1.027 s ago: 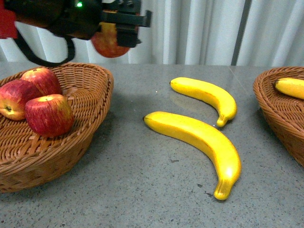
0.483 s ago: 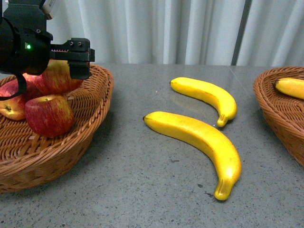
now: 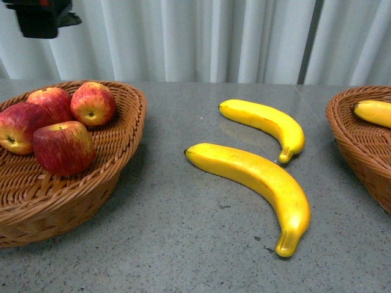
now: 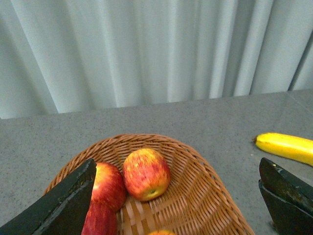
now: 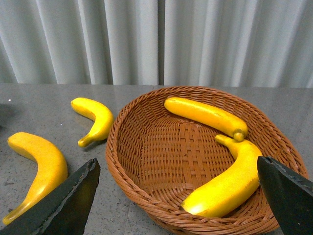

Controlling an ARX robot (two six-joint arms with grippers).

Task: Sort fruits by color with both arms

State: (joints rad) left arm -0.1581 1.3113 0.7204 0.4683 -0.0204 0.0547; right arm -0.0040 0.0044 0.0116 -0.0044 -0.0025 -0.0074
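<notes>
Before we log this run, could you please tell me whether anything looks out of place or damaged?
Nothing looks damaged or spilled. Only two long curved yellow bananas lie loose on the grey table, outside the brown wicker basket that holds the other bananas.

Bright, even, diffuse lighting from overhead in all three views; no harsh glare. Front view sharp except for the motion-blurred left arm. Soft broad shadow on table (image 3: 183, 244) just right of left basket (image 3: 116, 165), thin ones under near banana (image 3: 256, 183) and far banana (image 3: 269, 122). Mild sheen along near banana's top and on apples (image 3: 64, 146). Left arm (image 3: 40, 18), high at far left, underexposed, almost a silhouette. Left wrist view cooler, slightly greenish, a little soft; fingers (image 4: 63, 205) of left tool (image 4: 174, 203) near-black, little surface detail. Right wrist view crisp, warmer; right tool (image 5: 178, 205) fingers (image 5: 63, 205) likewise dark. Curtain (image 3: 201, 36) evenly lit, faint fold shading.
</notes>
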